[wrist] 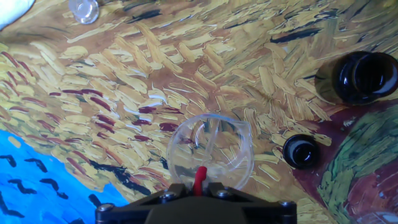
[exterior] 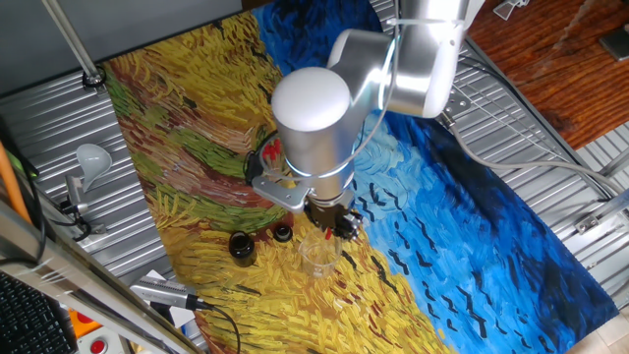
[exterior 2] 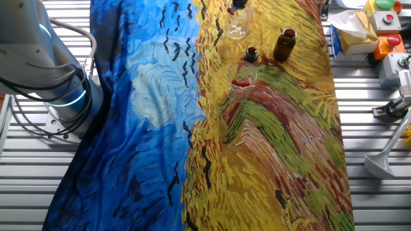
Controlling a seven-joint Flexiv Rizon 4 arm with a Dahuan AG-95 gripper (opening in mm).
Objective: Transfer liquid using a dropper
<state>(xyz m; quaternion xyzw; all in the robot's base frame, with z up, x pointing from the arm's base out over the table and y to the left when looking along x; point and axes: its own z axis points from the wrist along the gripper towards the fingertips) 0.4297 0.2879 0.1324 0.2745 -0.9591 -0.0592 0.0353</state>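
**Dropper poised over the clear beaker**

Biggest thing first: the bench, draped in a painted cloth of yellow wheat swirls and blue sky. Over it looms the silver arm, its tool pointing straight down near the middle of the cloth in one fixed view.

Hand view now: the clear beaker sits dead centre, right under the tool, and whether it holds liquid I cannot tell. At six o'clock of it, the red bulb of the dropper pokes out from the black tool body; the tool is clamped narrow on it, with the glass tube running into the beaker.

At two o'clock of the beaker stands the dark brown bottle, mouth open. At three o'clock, just beside the beaker, stands a small dark bottle, open too.

In the other fixed view, a second glass beaker holds more red-bulbed droppers.
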